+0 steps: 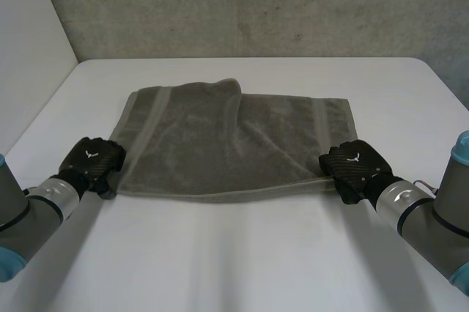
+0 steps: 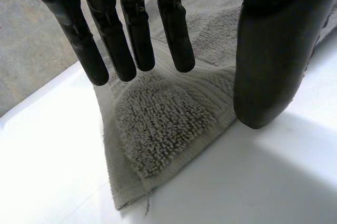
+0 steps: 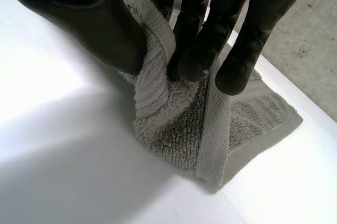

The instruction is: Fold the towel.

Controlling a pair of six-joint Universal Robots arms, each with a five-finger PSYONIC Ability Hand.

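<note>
A grey towel (image 1: pixel 227 143) lies spread across the middle of the white counter (image 1: pixel 242 261), its long side running from one arm to the other. It sits in 2 layers: the upper layer covers most of the lower one, and its far edge rises in a soft ridge near the middle. A woven band runs along the short ends.

The left hand (image 1: pixel 91 162) is at the near left corner of the towel. In the left wrist view its fingers (image 2: pixel 126 34) are straight and spread apart, reaching out over the corner, which lies flat on the counter beneath them; the thumb (image 2: pixel 268 56) stands apart from them at the towel's near edge. Nothing is gripped here.

The right hand (image 1: pixel 355 168) is at the near right corner. In the right wrist view its fingers (image 3: pixel 210 29) are curled and press a bunched fold of the cloth against the thumb (image 3: pixel 89 19), so the corner is pinched and humps up off the counter while the hemmed tip below stays down.

A rough concrete wall (image 1: pixel 256 4) stands behind the counter.
</note>
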